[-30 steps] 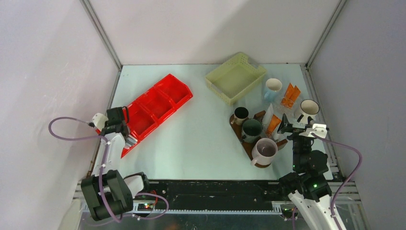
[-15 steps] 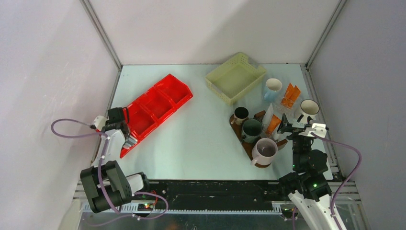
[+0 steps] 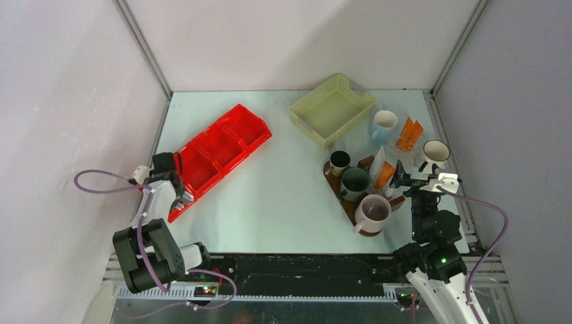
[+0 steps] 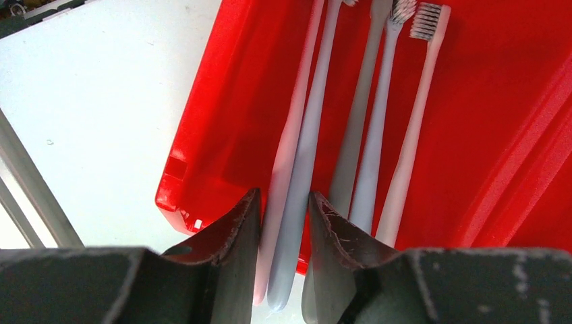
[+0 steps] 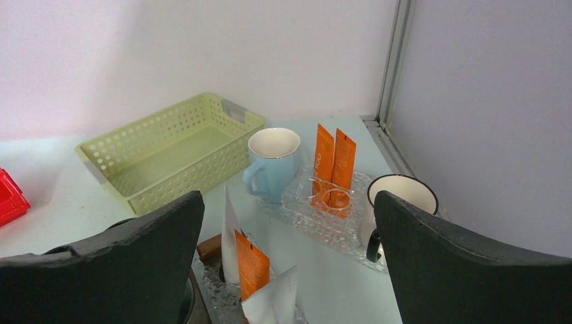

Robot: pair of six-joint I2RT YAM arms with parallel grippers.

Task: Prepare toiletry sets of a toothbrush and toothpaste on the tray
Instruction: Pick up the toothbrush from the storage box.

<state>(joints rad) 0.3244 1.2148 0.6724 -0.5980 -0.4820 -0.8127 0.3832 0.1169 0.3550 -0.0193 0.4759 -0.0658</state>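
My left gripper is at the near end of the red bin. In the left wrist view its jaws are closed narrowly on two toothbrush handles, one pale pink and one grey. Three more toothbrushes lie beside them. The dark brown tray holds a small brown mug, a dark green mug and a mauve-grey mug. White and orange toothpaste tubes stand at its right edge. My right gripper is open and empty just above them.
A pale yellow basket stands at the back. A blue mug, a clear holder with two orange tubes and a white mug stand at the back right. The side walls are close to both arms.
My left gripper has shifted slightly toward the near end of the red bin. The right arm has not moved.
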